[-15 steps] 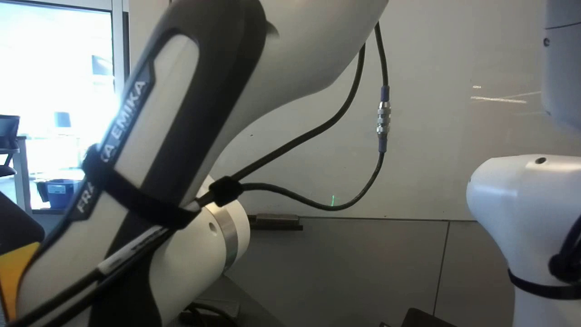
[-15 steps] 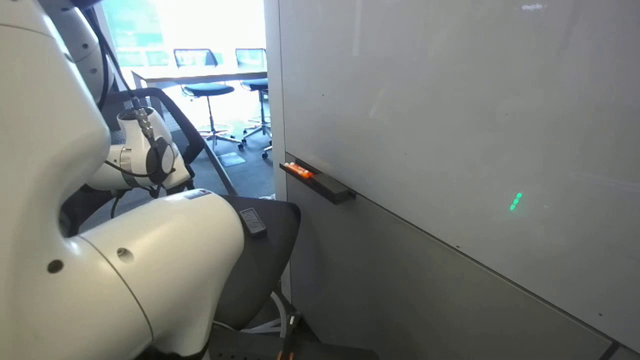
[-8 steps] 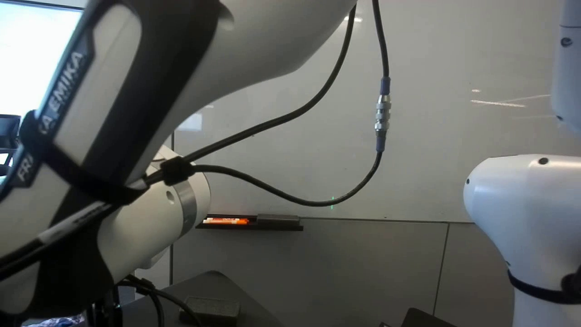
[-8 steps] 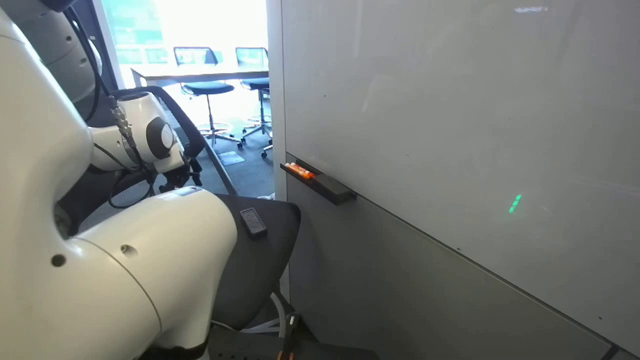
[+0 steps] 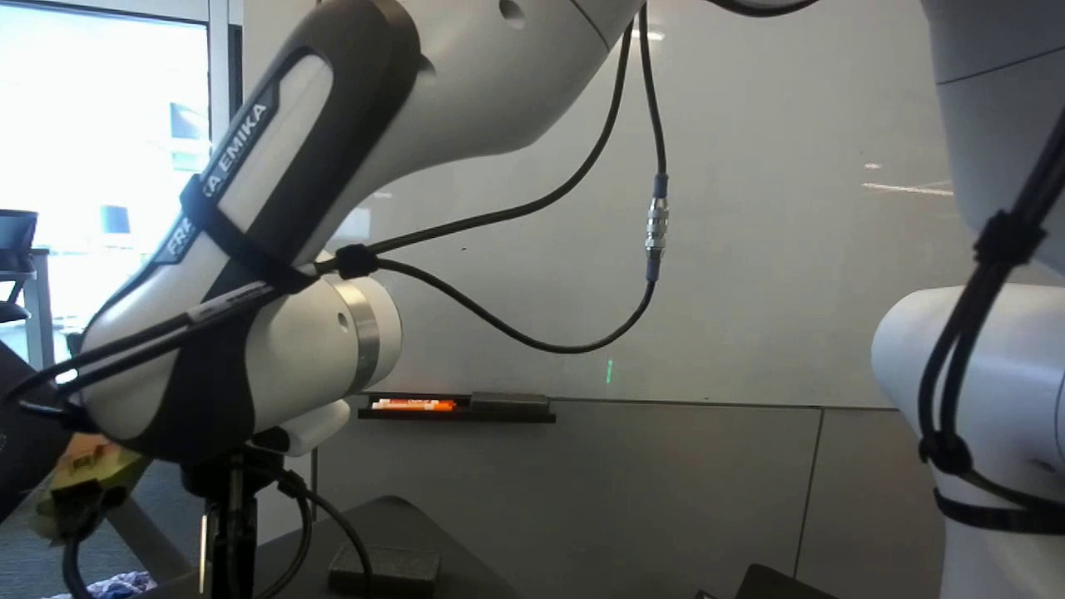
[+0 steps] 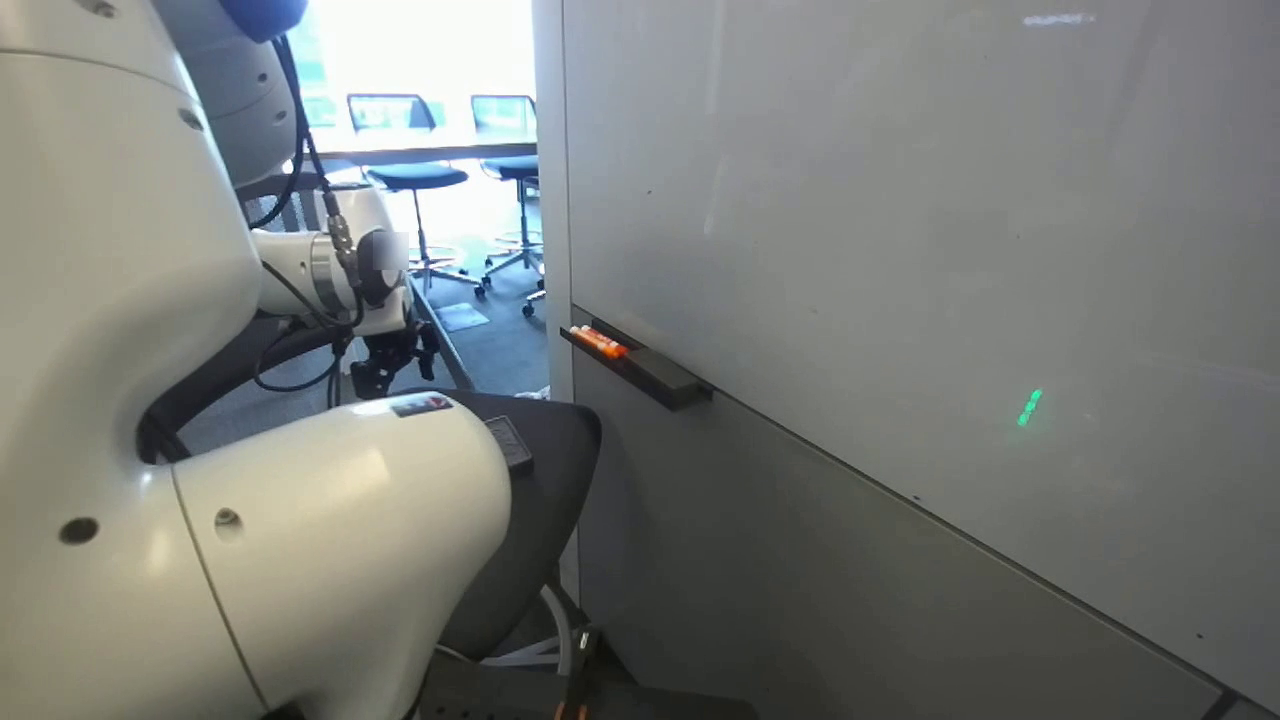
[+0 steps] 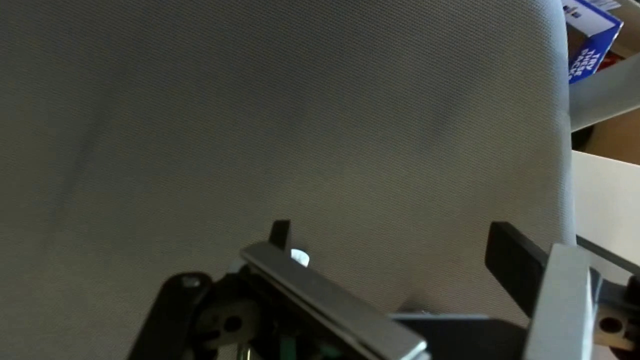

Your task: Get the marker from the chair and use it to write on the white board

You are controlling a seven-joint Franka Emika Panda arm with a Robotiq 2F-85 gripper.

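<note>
wrist view: jaws stand apart; in an exterior view, one tray (image 6: 626, 376) holds two orange markers (image 6: 602, 343), one block (image 6: 660, 373).

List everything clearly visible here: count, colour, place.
Large glossy white board: 1, white-grey, wall
Dotted streak: 1, green, on board
Narrow ledge tray: 1, dark, board's lower edge
Cylindrical markers: apparently 2, orange, tray
Rectangular blocks: 2, dark grey, tray and rounded dark surface
Wheeled chairs: 2+, dark, background
Glass window: 1+, bright white, background
Fabric chair seat: 1, grey, wrist view
Printed box: 1, blue-white, beyond seat
Small unidentified stub: 1, white, partly behind a finger
Jointed arm: 1, white, both exterior views
Open two-finger gripper: 1, black-silver, over the seat
</note>
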